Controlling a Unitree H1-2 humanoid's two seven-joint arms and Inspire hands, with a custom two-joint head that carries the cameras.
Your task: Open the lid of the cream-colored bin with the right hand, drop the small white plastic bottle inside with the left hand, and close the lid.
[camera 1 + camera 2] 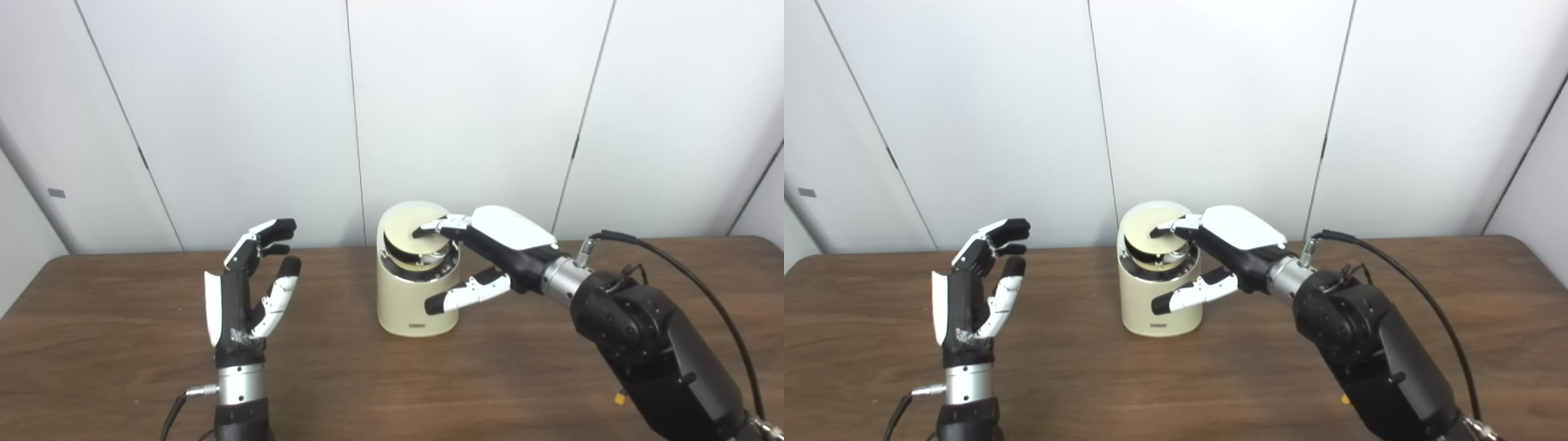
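Note:
The cream-colored bin (405,306) stands upright at the middle of the brown table (110,343). Its round lid (409,231) is not quite shut, with a dark gap under its raised front edge. My right hand (490,248) reaches over the bin from the right. Its fingertips (429,229) press on the lid and its thumb hangs in front of the bin wall. It grasps nothing. My left hand (251,291) is raised upright to the left of the bin, open and empty. No small white bottle is in view.
A white panelled wall (465,110) stands right behind the table's far edge. A black cable (686,269) arcs over my right forearm. Bare wood lies in front of the bin and on both sides.

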